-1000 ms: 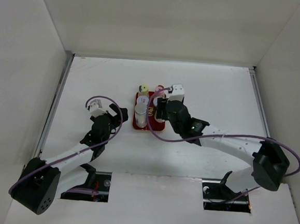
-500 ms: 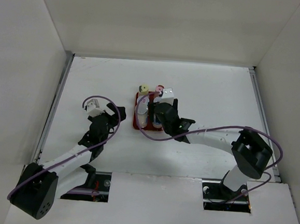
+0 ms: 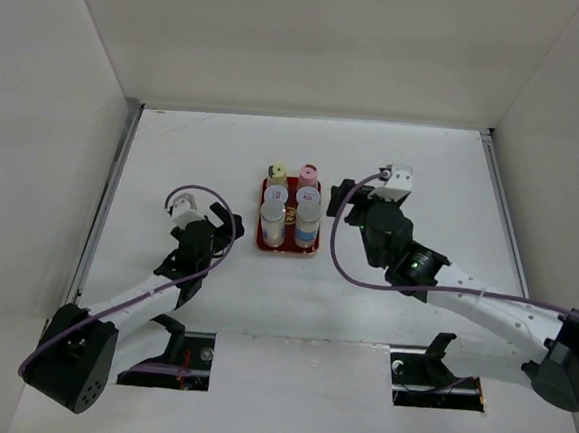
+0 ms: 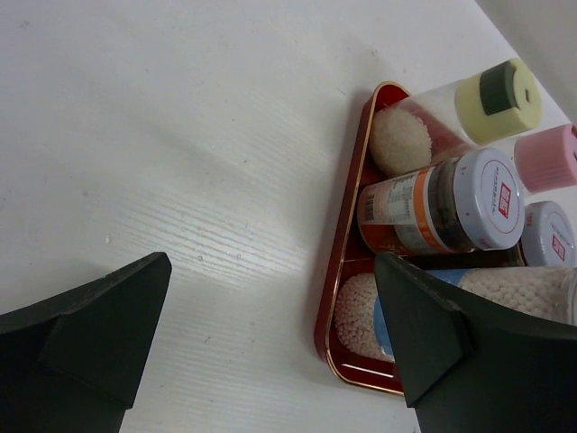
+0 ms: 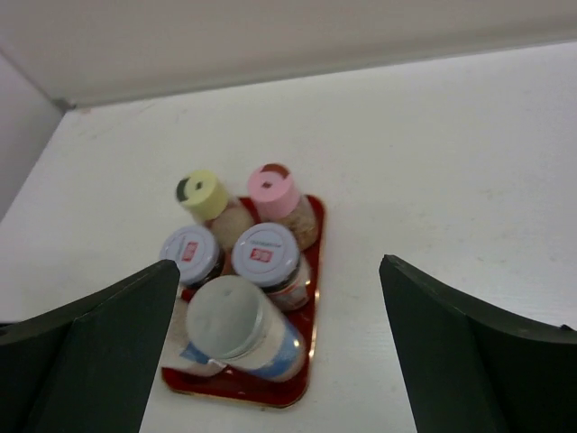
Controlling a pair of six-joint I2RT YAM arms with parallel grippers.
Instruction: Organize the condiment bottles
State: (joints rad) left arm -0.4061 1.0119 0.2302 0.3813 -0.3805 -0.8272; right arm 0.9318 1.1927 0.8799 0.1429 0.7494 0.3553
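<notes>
Ahead of right gripper (image 3: 344, 191), centred between its spread, empty jaws: six condiment bottles (image 3: 290, 205), all upright, long axes vertical, packed two by three on red tray (image 3: 287, 249). Yellow-capped bottle (image 5: 202, 194) and pink-capped bottle (image 5: 273, 187) farthest from those jaws. Left gripper (image 3: 233, 219), also spread and empty, has tray ahead, off toward its right finger. Both grippers near, neither touching. Likely nothing left to grasp.
</notes>
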